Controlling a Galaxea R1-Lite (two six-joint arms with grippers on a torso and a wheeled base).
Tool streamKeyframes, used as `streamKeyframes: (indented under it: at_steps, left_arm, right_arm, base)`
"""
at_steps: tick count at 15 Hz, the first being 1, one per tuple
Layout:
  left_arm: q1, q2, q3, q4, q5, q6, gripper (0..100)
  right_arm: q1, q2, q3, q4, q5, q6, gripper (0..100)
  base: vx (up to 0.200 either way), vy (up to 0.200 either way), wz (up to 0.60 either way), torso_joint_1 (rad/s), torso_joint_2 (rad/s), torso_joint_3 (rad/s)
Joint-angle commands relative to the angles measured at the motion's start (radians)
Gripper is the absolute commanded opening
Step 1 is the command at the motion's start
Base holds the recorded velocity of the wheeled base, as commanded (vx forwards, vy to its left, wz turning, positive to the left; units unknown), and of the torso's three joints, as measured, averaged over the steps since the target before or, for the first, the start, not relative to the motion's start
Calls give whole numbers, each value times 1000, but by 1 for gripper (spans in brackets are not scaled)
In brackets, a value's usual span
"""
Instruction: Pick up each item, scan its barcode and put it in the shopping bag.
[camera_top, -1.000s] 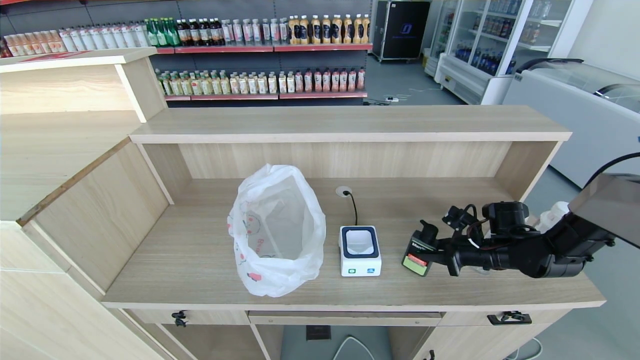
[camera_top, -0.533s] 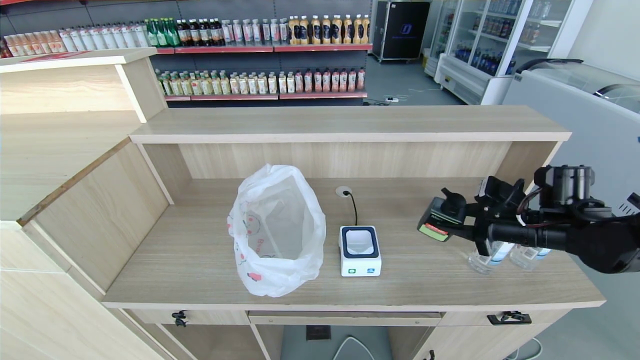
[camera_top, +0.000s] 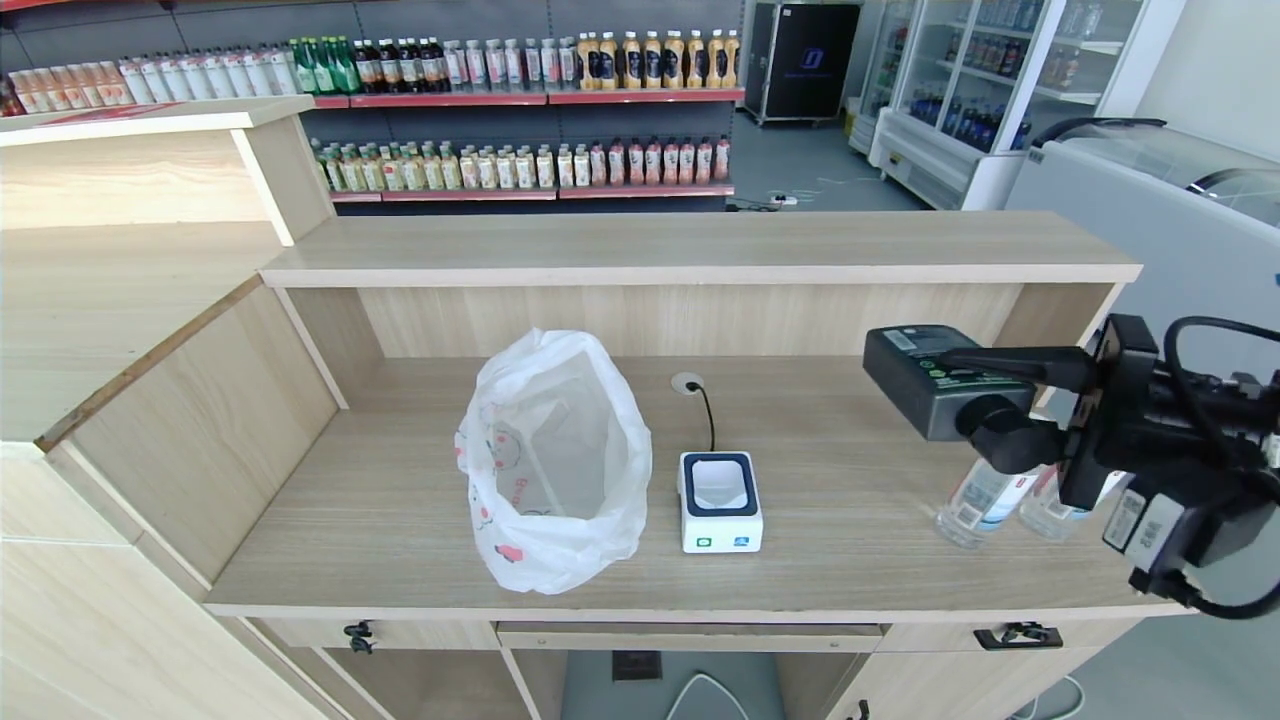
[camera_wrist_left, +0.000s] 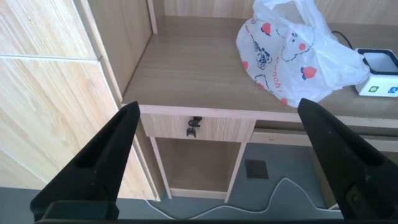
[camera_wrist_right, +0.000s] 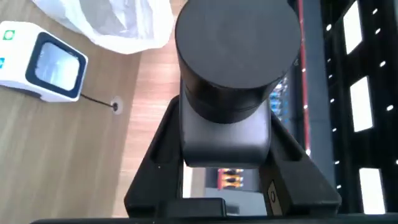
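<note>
My right gripper (camera_top: 985, 400) is shut on a dark container (camera_top: 915, 390) with a round top, held in the air over the counter's right end, well to the right of the scanner (camera_top: 720, 500). In the right wrist view the container (camera_wrist_right: 233, 56) sits between the jaws, with the scanner (camera_wrist_right: 46, 65) and the bag (camera_wrist_right: 118, 22) beyond it. The white printed shopping bag (camera_top: 555, 460) stands open at mid-counter, left of the scanner. Two clear bottles (camera_top: 985, 500) stand under the right arm. My left gripper (camera_wrist_left: 217, 162) hangs open higher than the counter top, nothing in it.
The wooden counter (camera_top: 850, 560) has a raised back ledge and side walls. The scanner's cable runs to a hole (camera_top: 687, 381) at the back. Drawer handles (camera_top: 1010, 634) sit under the front edge. Shelves of drinks and fridges stand behind.
The right arm lifted the dark container from low beside the scanner, up and to the right, and gave it a quarter turn. The two bottles behind it came into view.
</note>
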Motion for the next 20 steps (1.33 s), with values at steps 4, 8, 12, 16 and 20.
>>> streamKeyframes:
  at_steps: [4,8,12,16,20]
  left_arm:
    - [1,0,0,0,0,-1,100]
    - [1,0,0,0,0,-1,100]
    - [1,0,0,0,0,-1,100]
    - [1,0,0,0,0,-1,100]
    - [1,0,0,0,0,-1,100]
  right_arm:
    - [106,-288,59,-7,155,-475,0]
    - [168,-380,155,-2,167,-655,0]
    - [205,-423,195,-5,165,-776,0]
    - [271,-471,212,-4,165,-773,0]
    - [274,-483,212,1,164,-768,0]
  base:
    - [0,0,0,0,0,0]
    - [0,0,0,0,0,0]
    - [0,0,0,0,0,0]
    - [0,0,0,0,0,0]
    - [0,0,0,0,0,0]
